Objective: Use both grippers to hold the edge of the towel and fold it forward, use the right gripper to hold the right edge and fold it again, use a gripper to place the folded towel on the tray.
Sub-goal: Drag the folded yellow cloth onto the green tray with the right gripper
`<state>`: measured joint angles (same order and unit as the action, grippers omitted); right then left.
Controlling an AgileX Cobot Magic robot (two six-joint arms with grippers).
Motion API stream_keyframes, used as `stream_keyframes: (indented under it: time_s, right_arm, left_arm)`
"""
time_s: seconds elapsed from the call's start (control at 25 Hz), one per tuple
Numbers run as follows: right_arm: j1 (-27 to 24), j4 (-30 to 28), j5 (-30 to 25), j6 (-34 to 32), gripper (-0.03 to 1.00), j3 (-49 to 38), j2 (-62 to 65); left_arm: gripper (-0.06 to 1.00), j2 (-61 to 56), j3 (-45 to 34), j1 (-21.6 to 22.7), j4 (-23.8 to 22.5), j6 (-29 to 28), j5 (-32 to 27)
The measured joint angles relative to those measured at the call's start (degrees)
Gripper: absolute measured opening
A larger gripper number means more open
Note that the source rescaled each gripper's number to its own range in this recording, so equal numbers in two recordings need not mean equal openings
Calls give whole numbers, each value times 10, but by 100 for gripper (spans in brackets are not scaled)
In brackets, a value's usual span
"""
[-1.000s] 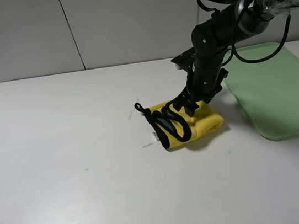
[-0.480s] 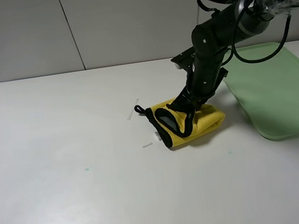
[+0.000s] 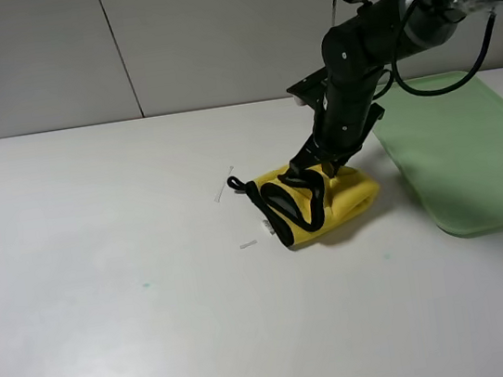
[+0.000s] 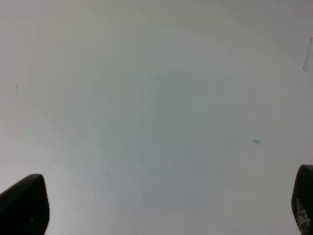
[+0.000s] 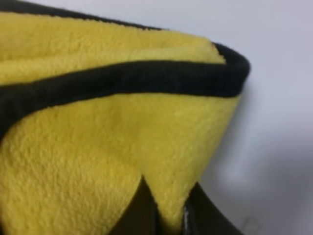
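The yellow towel (image 3: 328,202) with black trim lies folded in a bundle on the white table (image 3: 103,266), left of the tray. My right gripper (image 3: 311,176) is shut on its upper layers and holds them raised a little. In the right wrist view the yellow cloth (image 5: 98,147) fills the left and middle of the picture, pinched between the fingers (image 5: 146,210). The light green tray (image 3: 457,150) sits at the right. My left gripper (image 4: 161,205) is out of the exterior view; its wrist view shows two fingertips (image 4: 24,203) wide apart over bare table.
Two small white scraps (image 3: 225,185) lie on the table just left of the towel. The black arm (image 3: 354,52) reaches in from the upper right above the tray's far-left corner. A wall panel stands behind the table.
My right gripper has lifted slightly and shifted toward the back with the towel's top layers. The towel has kept about the same bundled shape.
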<state>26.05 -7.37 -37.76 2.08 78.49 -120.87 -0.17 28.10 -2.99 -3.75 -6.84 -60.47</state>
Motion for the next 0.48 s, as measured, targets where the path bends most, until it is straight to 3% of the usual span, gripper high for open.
stream_keyframes:
  time_s: [0.24,0.48]
  right_arm:
    - [0,-43,-12,-15,5,9,26]
    - [0,-141,-25,-64,5,11,40]
  left_arm:
    - [100,0,0,0,0,0,0]
    - [100,0,0,0,0,0,0]
